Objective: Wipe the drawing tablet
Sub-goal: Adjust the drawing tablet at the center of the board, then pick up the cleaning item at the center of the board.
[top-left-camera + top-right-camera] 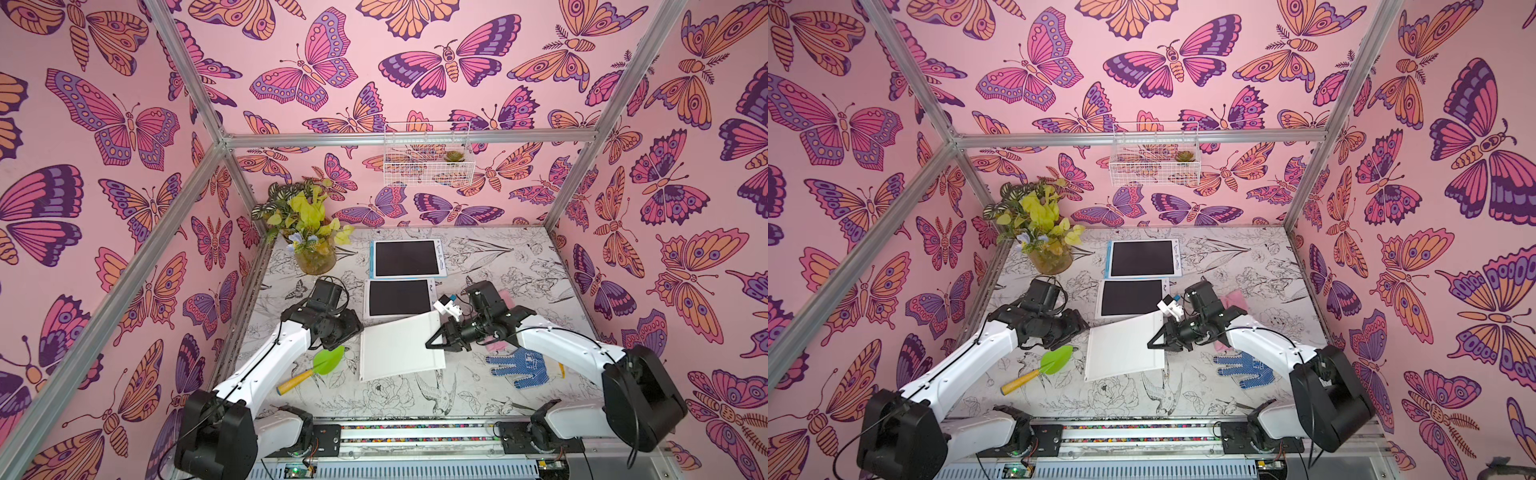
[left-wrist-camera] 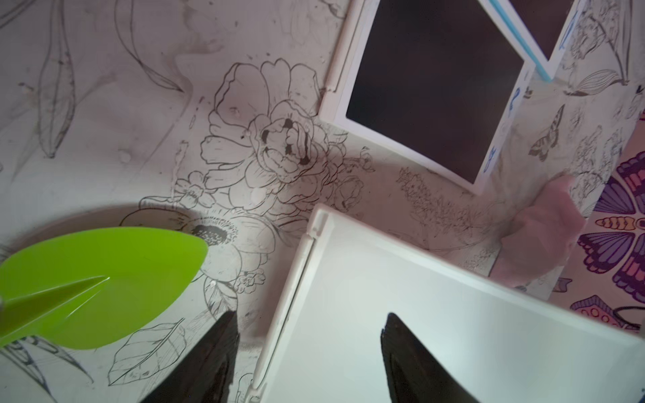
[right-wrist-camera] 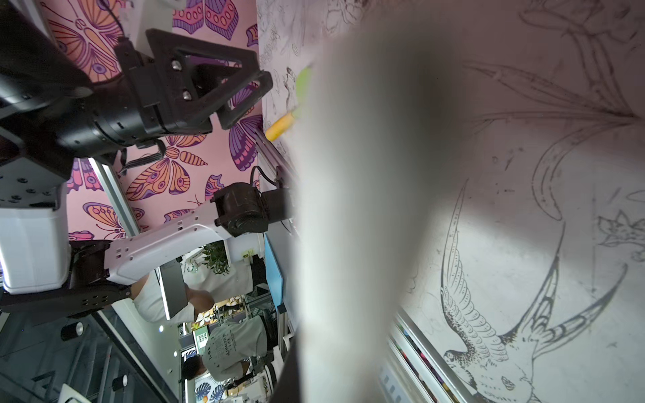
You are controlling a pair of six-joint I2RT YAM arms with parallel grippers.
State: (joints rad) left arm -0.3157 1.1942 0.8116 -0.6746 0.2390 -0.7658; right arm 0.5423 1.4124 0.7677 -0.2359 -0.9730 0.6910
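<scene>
1. The white drawing tablet [image 1: 399, 351] lay tilted at centre; the right gripper [image 1: 432, 341] was clamped on its 3 o'clock edge.
2. The left gripper [image 2: 310, 315] stood apart, straddling the 9 o'clock edge.
3. Best practice was judged to be settling the tablet flat before taking the pink cloth [image 2: 544, 237] at 2 o'clock.

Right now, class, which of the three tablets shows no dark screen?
The front tablet, gripped by the right pincer: it shows a plain white face. The middle tablet and back tablet show dark screens.
</scene>
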